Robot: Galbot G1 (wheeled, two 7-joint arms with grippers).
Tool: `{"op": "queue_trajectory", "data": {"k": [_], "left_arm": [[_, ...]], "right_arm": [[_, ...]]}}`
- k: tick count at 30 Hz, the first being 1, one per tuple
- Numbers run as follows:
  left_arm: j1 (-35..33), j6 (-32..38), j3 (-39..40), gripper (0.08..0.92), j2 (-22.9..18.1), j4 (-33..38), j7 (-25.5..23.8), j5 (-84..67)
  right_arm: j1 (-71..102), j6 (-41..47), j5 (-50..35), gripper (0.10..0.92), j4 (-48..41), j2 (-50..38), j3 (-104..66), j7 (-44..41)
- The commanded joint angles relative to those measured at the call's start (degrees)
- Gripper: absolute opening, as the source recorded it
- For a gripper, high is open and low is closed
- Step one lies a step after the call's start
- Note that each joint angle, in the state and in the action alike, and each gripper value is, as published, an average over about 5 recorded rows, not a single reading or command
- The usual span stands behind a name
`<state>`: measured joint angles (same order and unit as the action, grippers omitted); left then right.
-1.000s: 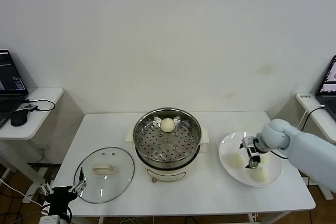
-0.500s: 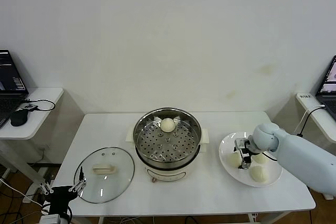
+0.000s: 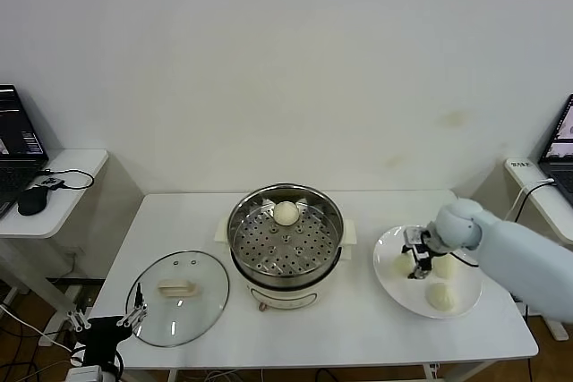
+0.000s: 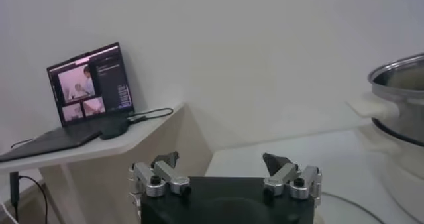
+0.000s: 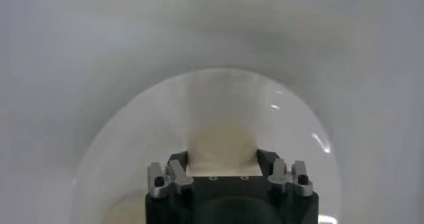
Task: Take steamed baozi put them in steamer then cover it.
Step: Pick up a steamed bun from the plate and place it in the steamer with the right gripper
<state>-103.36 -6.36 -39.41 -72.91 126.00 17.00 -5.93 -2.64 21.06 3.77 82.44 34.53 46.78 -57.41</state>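
steamer (image 3: pixel 285 241) stands uncovered mid-table, tray bare but for one baozi (image 3: pixel 286 213) at the far rim. cover (image 3: pixel 177 297) lies flat left of it, bare tabletop (image 3: pixel 358 315) between steamer and plate (image 3: pixel 428 309). left gripper (image 3: pixel 132 318) parked at front-left table edge.

A: Steamer (image 3: pixel 285 239) sits mid-table (image 3: pixel 358 328), one baozi (image 3: pixel 286 213) in it at the back of the tray.

B: And the cover (image 3: pixel 178 297)?

A: Flat on the table, left of the steamer, near the front edge. The left gripper (image 3: pixel 107 328) is raised beside it at the table's front-left corner.

B: Right side?

A: The plate (image 3: pixel 387 284) lies right of the steamer, with baozi on it; the right gripper (image 3: pixel 421 257) is down over it. Side desk (image 3: pixel 54 199) with laptop (image 3: pixel 18 149) sits far left.
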Motion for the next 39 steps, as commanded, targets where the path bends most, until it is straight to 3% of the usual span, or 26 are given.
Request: {"op": "queue_trajectory", "data": {"k": [1, 8, 16, 25, 39], "left_arm": [[0.0, 0.0, 0.2, 0.823, 0.0, 0.2, 0.0, 0.0], [0.2, -0.1, 0.7, 0.823, 0.1, 0.9, 0.0, 0.1], [0.6, -0.1, 0.0, 0.823, 0.2, 0.9, 0.1, -0.4], [1.3, -0.2, -0.9, 0.823, -0.4, 1.1, 0.1, -0.6], [2.0, -0.1, -0.7, 0.823, -0.7, 0.8, 0.1, -0.8]], "right_arm": [[-16.8, 2.2, -9.7, 0.661, 5.6, -3.1, 9.0, 0.0], [-35.6, 8.2, -24.1, 0.669, 10.7, 5.8, 19.1, 2.6], [-34.2, 14.4, -34.3, 0.676, 7.5, 22.7, 21.3, 8.3], [-24.1, 17.9, -35.7, 0.678, -5.3, 39.1, 20.5, 13.1], [-16.7, 19.3, -30.9, 0.678, -15.3, 46.4, 20.3, 15.7]]}}
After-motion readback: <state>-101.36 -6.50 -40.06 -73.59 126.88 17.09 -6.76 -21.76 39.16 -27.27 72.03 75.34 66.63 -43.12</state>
